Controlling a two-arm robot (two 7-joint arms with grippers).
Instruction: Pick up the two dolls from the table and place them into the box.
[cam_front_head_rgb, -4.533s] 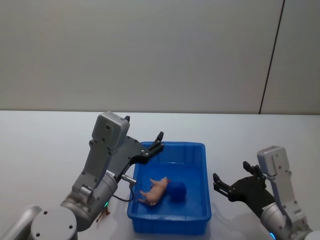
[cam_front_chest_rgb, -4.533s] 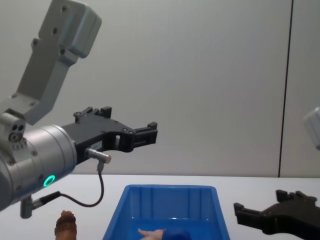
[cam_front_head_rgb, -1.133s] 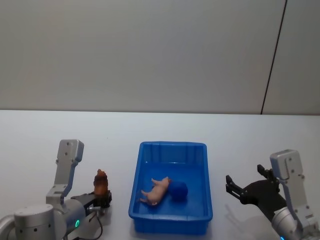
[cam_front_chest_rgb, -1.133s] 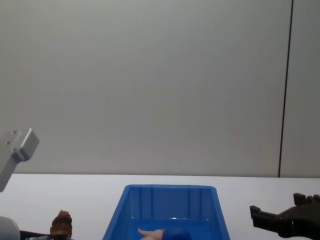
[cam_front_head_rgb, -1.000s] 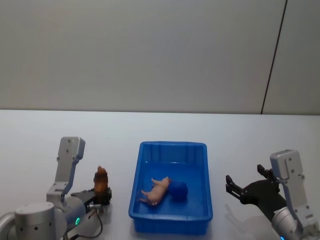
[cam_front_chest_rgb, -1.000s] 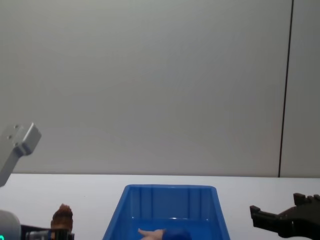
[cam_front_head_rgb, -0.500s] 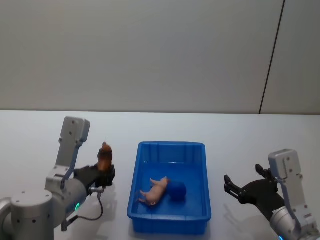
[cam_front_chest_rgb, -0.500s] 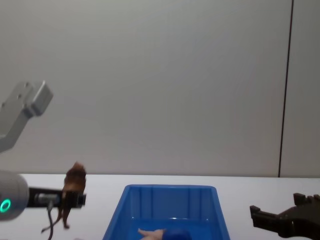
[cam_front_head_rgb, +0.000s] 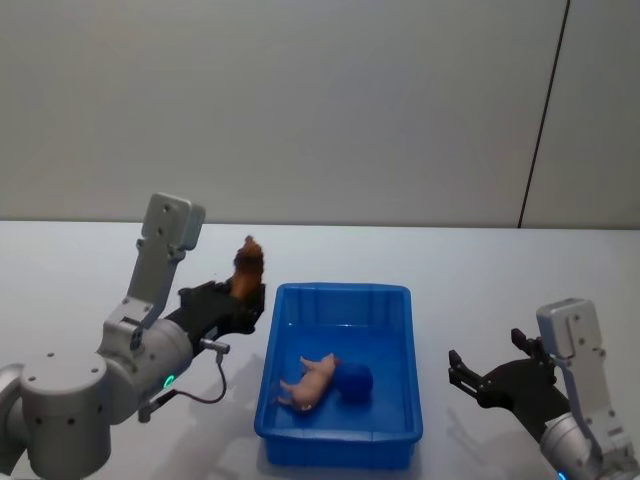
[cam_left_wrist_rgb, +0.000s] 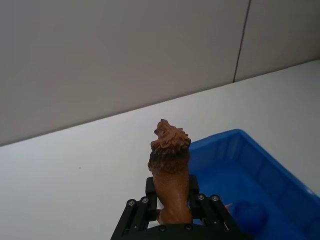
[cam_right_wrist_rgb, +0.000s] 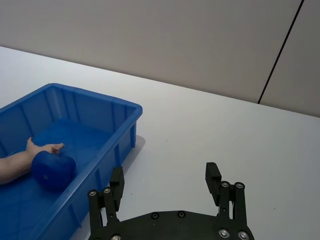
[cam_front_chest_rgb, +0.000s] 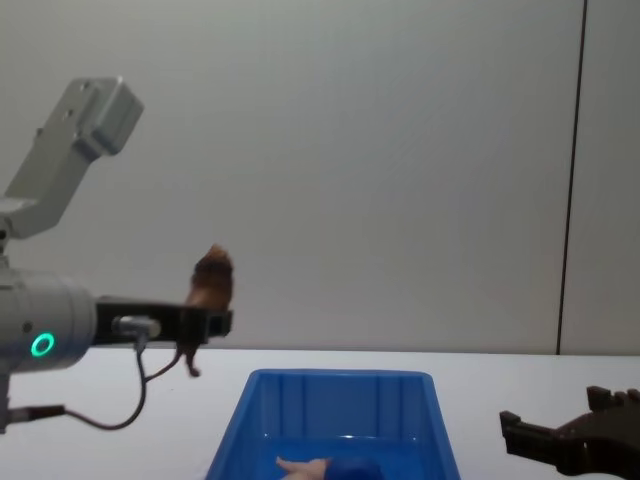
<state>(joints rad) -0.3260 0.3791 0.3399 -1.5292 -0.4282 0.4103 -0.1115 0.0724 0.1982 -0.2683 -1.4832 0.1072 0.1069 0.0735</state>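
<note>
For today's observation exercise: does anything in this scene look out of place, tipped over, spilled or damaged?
Nothing stands out. The pink doll lies on its side in the blue box, as expected once dropped in. The left gripper holds the brown doll upright in the air beside the box. The right gripper is open, right of the box.

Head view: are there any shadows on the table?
Head view: a soft grey shadow lies on the table below the left tool, with a fainter one beside the right tool. Right wrist view: the box casts a thin shadow along its wall.
</note>
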